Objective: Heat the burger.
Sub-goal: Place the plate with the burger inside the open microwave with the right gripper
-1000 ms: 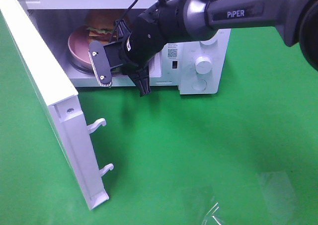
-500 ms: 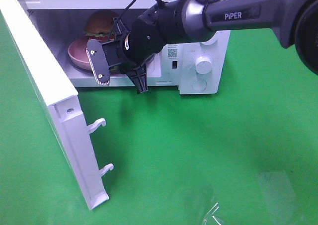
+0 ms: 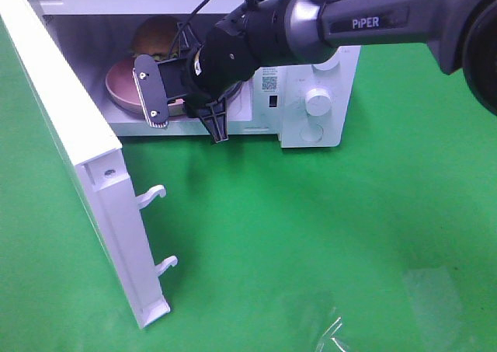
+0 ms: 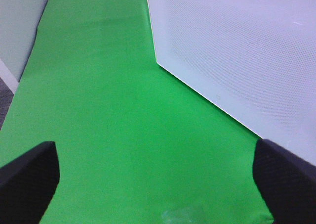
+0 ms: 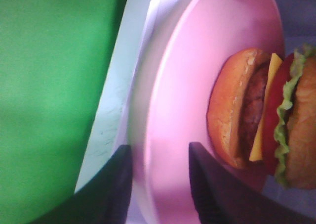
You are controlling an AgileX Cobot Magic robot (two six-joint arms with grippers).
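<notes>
Left side first: the left gripper (image 4: pixel 158 184) hangs over the green cloth (image 3: pixel 311 235), its fingers wide apart and holding nothing. It does not show in the high view.

Next along is the door (image 3: pixel 78 150), swung wide open toward the near left. Past it, inside the microwave (image 3: pixel 326 64), the plate (image 3: pixel 123 84) lies on the cavity floor with the burger (image 3: pixel 155 35) on its far half, well back from the mouth.

Now the right gripper (image 5: pixel 159 150), reaching across at the cavity mouth. It has one finger outside the plate's near rim and one inside, and the jaws stand open around that rim.

Right of that, the dial (image 3: pixel 317 99) is untouched.

What could go wrong from here:
- The near rim looks close to the sill. If the plate is left short, the door could strike it on closing.
- The inner finger could catch the lip as it backs out, dragging or tipping the plate.
- A tipped plate could slide or topple the stacked layers.
- The bulky wrist and its cables sit near the top of the opening, so lifting could knock the frame.

The burger stands upright, dome up. It's round, so it faces no particular way across the floor. Its one real axis is the vertical stack, bun to bun.
</notes>
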